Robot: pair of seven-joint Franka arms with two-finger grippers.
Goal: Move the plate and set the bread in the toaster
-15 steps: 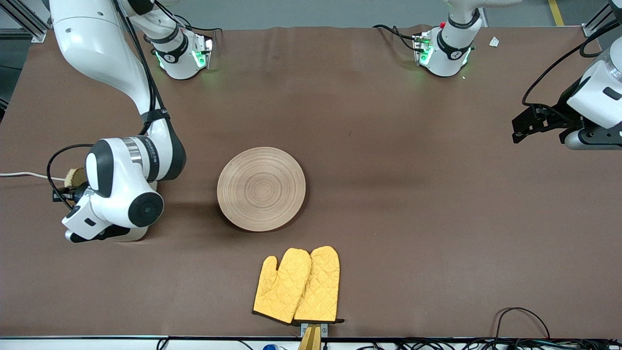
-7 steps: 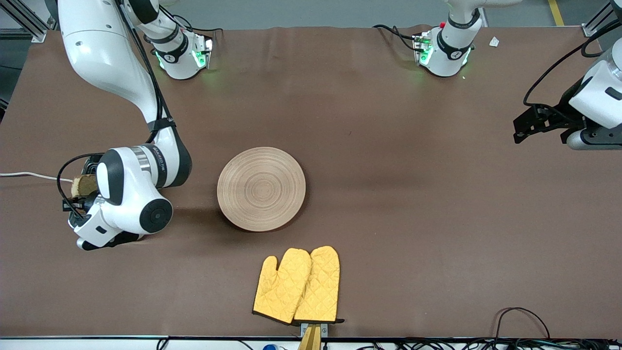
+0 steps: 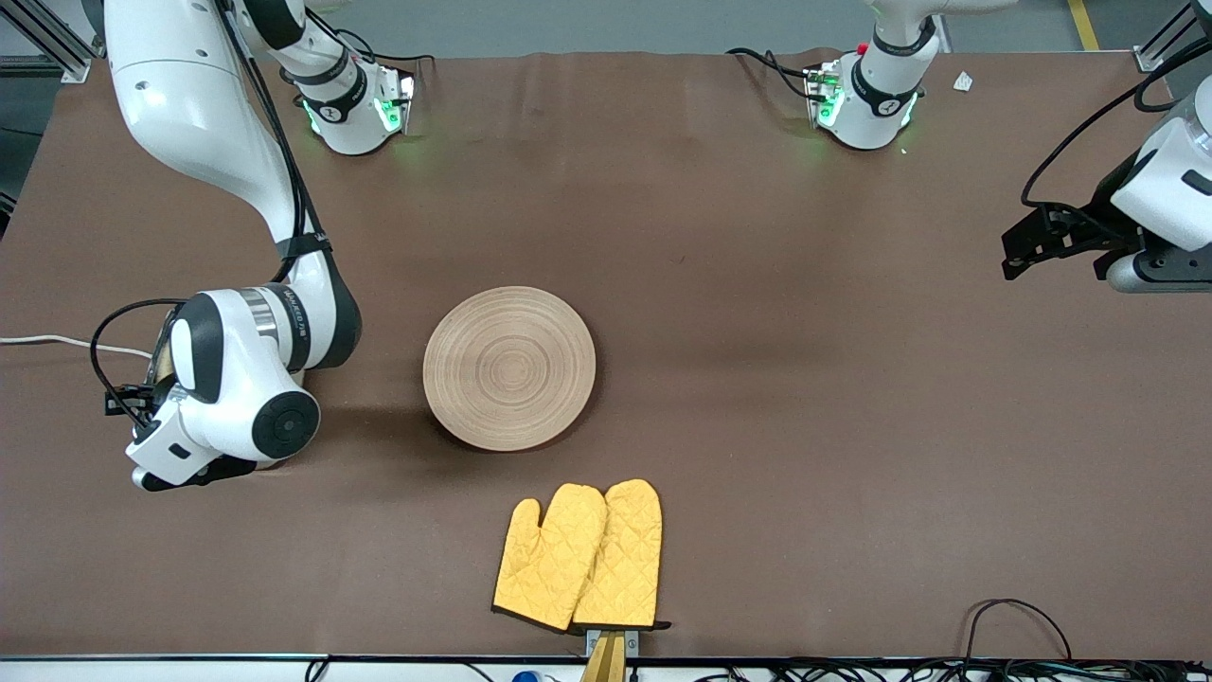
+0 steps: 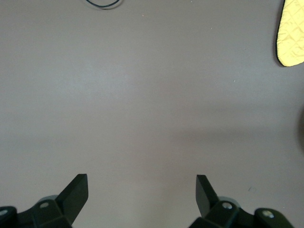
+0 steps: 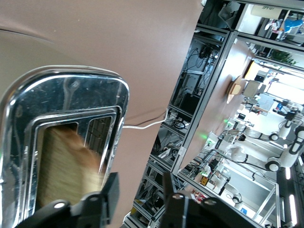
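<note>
right gripper point(image 5: 137, 192): over the toaster point(image 5: 61, 142) at the right arm's end of the table; fingers parted, gripping nothing; the bread point(image 5: 66, 171) blurred, dropping into a slot
left gripper point(image 4: 141, 192): spread wide, empty, waiting over bare table point(image 3: 805, 426) at the left arm's end
plate point(image 3: 509, 367): mid-table, farther from the front camera than the yellow mitts point(image 3: 579, 556)
step, judged: release; the arm should rise straight up so the fingers clear the chrome rim without catching the slice

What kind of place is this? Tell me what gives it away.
Probably a robotics lab: two arms bolted to a brown-covered table, metal equipment racks beside it, and kitchen props, a plate and toaster, set out for practice.
</note>
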